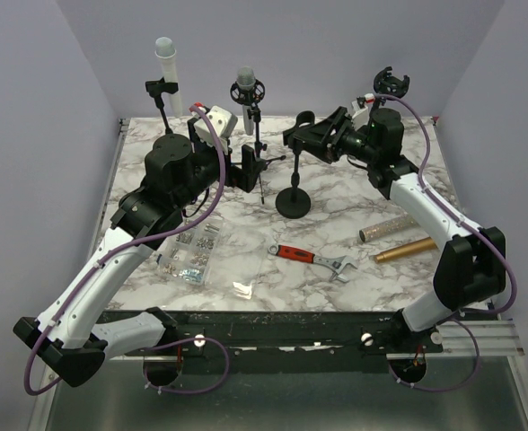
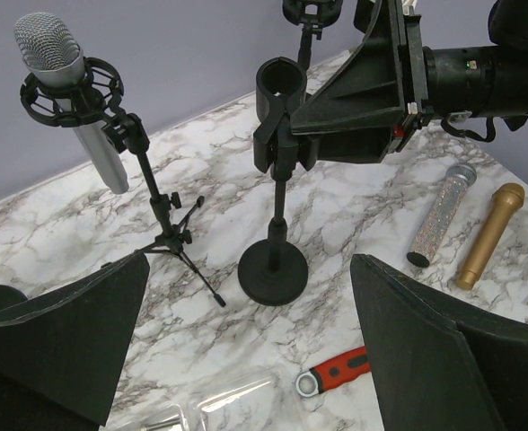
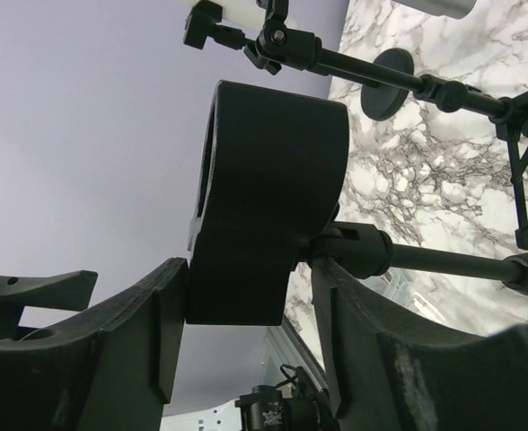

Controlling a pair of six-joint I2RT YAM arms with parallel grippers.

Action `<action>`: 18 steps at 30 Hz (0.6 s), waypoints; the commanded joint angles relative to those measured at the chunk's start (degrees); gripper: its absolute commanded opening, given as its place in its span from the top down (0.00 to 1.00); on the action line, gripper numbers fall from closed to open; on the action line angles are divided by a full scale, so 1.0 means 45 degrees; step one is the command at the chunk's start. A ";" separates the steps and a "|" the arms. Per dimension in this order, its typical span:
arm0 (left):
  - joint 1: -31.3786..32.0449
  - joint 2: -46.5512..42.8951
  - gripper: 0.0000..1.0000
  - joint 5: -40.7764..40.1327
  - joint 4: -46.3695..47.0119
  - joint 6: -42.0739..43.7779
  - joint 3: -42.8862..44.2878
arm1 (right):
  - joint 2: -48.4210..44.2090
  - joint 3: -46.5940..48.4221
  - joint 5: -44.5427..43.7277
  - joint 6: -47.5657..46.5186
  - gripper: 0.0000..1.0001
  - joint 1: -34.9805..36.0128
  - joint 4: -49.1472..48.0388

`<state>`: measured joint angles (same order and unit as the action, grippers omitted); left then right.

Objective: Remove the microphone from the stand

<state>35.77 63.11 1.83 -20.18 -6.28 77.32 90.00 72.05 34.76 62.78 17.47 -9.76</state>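
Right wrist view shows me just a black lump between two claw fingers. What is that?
Observer: An empty clip atop a round-based stand; the right claw is closing on it.
Operator: Any microphone standing nearby?
Observer: Yes, a silver microphone sits in a ring mount on the tripod stand beside it.
Operator: And the other claw?
Observer: The left claw is open, holding nothing.

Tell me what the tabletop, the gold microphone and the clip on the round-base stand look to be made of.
The tabletop: white with grey veins and a slight gloss, so marble or a marble-pattern laminate. The gold microphone: smooth metallic gold sheen, so metal or painted plastic. The stand clip: matte black with a dull moulded look, probably plastic.
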 commanded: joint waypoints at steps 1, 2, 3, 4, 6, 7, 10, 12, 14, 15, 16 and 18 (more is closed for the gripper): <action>0.0093 -0.0002 0.01 -0.0305 0.0264 0.0185 -0.0093 | 0.0182 -0.0396 -0.0764 -0.0553 0.44 0.0117 0.1230; 0.0094 -0.0001 0.01 -0.0293 0.0265 0.0184 -0.0107 | 0.0177 -0.0567 -0.0818 -0.0569 0.45 0.0118 0.1286; 0.0094 0.0016 0.01 -0.0294 0.0257 0.0184 -0.0097 | 0.0186 -0.0732 -0.0892 -0.0568 0.46 0.0120 0.1337; 0.0098 0.0017 0.01 -0.0306 0.0241 0.0184 -0.0092 | 0.0206 -0.0903 -0.0925 -0.0573 0.47 0.0121 0.1351; 0.0095 0.0035 0.01 -0.0297 0.0252 0.0185 -0.0093 | 0.0263 -0.1237 -0.0959 -0.0611 0.49 0.0120 0.1350; 0.0094 0.0047 0.01 -0.0307 0.0248 0.0185 -0.0093 | 0.0308 -0.1429 -0.0966 -0.0631 0.50 0.0121 0.1348; 0.0088 0.0076 0.01 -0.0295 0.0237 0.0185 -0.0092 | 0.0424 -0.1983 -0.1098 -0.0670 0.51 0.0121 0.1354; 0.0086 0.0080 0.01 -0.0306 0.0247 0.0185 -0.0092 | 0.0551 -0.2312 -0.1104 -0.0690 0.53 0.0120 0.1245; 0.0110 0.0096 0.01 -0.0302 0.0247 0.0185 -0.0096 | 0.0731 -0.2562 -0.1104 -0.0688 0.53 0.0121 0.1166; 0.0115 0.0110 0.01 -0.0289 0.0233 0.0185 -0.0093 | 0.0798 -0.2652 -0.1082 -0.0705 0.53 0.0111 0.1125; 0.0118 0.0116 0.01 -0.0293 0.0237 0.0185 -0.0092 | 0.0919 -0.2736 -0.1058 -0.0705 0.53 0.0112 0.1096; 0.0110 0.0116 0.01 -0.0308 0.0246 0.0185 -0.0092 | 0.1073 -0.2855 -0.0969 -0.0679 0.53 0.0116 0.0999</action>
<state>35.77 63.35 1.72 -20.18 -5.96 77.32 89.86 63.61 33.30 63.13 17.67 -13.98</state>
